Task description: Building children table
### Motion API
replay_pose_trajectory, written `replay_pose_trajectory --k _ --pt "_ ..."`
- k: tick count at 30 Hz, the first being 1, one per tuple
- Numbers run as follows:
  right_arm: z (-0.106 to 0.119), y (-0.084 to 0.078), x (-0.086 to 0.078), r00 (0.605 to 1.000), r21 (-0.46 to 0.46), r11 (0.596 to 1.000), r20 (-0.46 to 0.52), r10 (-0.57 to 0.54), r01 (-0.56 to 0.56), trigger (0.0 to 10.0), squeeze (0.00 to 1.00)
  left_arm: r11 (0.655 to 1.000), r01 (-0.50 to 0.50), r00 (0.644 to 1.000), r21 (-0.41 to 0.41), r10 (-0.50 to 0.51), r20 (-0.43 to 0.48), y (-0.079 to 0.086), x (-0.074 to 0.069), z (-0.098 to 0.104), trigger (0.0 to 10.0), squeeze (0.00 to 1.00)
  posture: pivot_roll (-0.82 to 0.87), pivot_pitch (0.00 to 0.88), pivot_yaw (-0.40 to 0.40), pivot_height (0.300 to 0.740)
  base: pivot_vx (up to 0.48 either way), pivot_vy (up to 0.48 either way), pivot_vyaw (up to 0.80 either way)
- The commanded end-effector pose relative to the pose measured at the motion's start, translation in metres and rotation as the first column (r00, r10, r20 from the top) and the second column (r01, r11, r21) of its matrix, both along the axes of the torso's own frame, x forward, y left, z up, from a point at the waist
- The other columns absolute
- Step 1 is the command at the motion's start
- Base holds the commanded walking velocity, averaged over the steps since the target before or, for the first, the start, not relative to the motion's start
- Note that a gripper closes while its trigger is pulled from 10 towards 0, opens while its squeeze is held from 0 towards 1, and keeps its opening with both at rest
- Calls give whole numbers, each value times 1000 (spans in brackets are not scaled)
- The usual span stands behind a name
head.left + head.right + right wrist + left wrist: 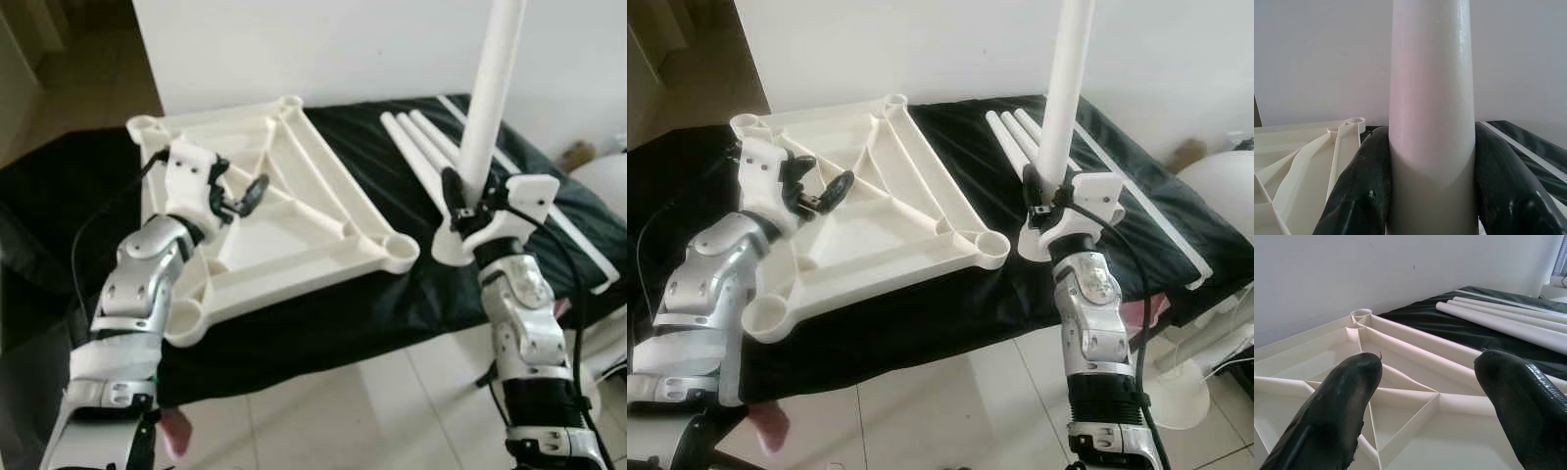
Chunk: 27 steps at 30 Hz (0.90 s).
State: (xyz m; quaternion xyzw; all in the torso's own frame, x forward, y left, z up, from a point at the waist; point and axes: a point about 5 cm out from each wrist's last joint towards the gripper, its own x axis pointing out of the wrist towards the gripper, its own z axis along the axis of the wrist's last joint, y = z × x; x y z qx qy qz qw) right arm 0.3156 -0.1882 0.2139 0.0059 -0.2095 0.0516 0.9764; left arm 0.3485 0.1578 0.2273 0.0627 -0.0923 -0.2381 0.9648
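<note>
A: Left gripper (pixel 238 199), item one: what is it doing?

B: Hovering over the upturned tabletop (pixel 294 211), its two black fingers (pixel 1337 406) spread apart with nothing between them. The cream ribbed underside is lying directly beneath and ahead of the fingertips, resting on a black cloth (pixel 392 294).

A: Tabletop details?

B: Lying face down, ribs running diagonally to a round leg socket at each corner. The far socket (pixel 1361 313) is sitting beyond the fingertips, close to the white wall (pixel 343 49). The near right socket (pixel 400 251) is lying between the two grippers.

A: Item two, loose stock?

B: Three spare legs (pixel 421 147), white tubes, are lying side by side on the cloth, beyond the right gripper and touching one another.

A: Item three, right gripper (pixel 460 201)?

B: Clamping the table leg (pixel 490 88). Both fingers (pixel 1359 186) are pressing against opposite sides of the tube, which is standing nearly upright and rising well above the gripper. Its flared lower end is sitting just below the fingers, just beside the tabletop's near right socket and apart from it.

A: Surroundings?

B: Pale floor tiles (pixel 372 411) are showing below the cloth's edge, under both silver arms.
</note>
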Motion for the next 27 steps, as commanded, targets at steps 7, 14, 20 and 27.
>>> replay_pose_trajectory --k 7,14,20,27 --pt "3 -1 -3 999 -53 998 10 32 -31 10000 0 998 52 997 -29 -51 52 -17 4 18 10000 0 17 49 -18 740 0 -70 0" --pt "2 7 -2 999 -85 996 -32 35 -37 10000 0 996 80 994 33 -82 68 -26 7 19 10000 0 13 46 -25 740 0 0 0" --pt "3 22 -8 989 -153 977 -34 144 -148 10000 0 989 121 991 80 -125 43 -32 12 22 10000 0 1 38 -16 740 0 0 0" --pt "-2 34 -22 938 -107 932 -68 341 -346 10000 0 987 128 992 102 -127 -14 -44 29 27 10000 0 -12 22 -13 740 0 0 0"
